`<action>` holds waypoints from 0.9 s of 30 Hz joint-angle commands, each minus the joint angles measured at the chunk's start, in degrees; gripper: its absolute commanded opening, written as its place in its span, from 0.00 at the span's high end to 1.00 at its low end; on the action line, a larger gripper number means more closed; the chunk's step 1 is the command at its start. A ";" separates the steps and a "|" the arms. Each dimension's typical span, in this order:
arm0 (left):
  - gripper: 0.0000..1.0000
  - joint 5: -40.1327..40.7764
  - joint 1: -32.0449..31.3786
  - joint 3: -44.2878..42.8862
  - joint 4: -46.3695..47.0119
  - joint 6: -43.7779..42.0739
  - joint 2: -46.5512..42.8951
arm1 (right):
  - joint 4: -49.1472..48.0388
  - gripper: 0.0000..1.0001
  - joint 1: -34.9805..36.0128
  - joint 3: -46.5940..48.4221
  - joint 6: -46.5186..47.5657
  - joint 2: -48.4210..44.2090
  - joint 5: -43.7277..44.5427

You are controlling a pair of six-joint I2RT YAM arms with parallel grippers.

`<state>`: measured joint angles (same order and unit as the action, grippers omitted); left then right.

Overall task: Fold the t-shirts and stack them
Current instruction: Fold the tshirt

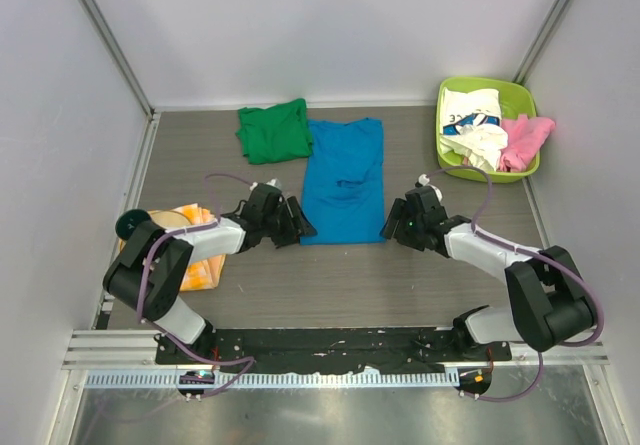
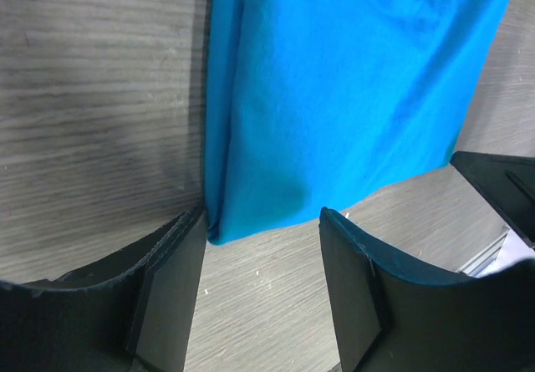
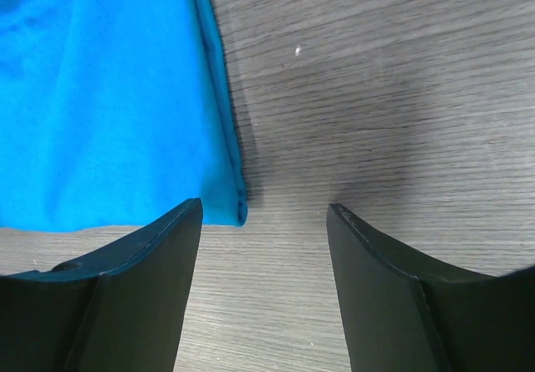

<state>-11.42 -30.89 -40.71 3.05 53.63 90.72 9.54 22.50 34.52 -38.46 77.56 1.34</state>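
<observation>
A bright blue t-shirt [image 1: 345,177] lies folded lengthwise into a long strip at the table's middle. A folded green t-shirt [image 1: 274,131] lies to its far left. White printed [image 1: 472,123] and pink [image 1: 526,141] t-shirts sit in a green basket [image 1: 527,93] at the far right. My left gripper [image 1: 303,227] is open at the blue shirt's near left corner [image 2: 219,231], nothing between its fingers. My right gripper [image 1: 388,228] is open at the near right corner [image 3: 234,209], also empty.
An orange-yellow checked cloth [image 1: 200,265] lies by the left arm's base, with a dark round object [image 1: 130,226] beside it. Grey walls close in the table on three sides. Bare wood-grain table shows between the arms.
</observation>
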 commanded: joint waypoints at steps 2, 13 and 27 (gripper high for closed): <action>0.39 0.43 -0.66 3.88 -5.07 -0.54 -0.63 | -3.39 0.33 1.14 0.02 -1.09 0.84 0.24; 0.58 0.52 -0.66 3.27 -1.64 -0.63 4.11 | -4.53 0.33 1.76 1.25 -1.09 3.39 0.50; 0.97 -0.09 -0.66 2.39 -0.24 -1.42 6.31 | -6.46 0.36 1.84 2.83 -1.36 6.99 -0.55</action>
<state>-14.00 -31.11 -39.53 8.34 54.15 94.50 3.86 24.01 36.60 -39.40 82.43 1.32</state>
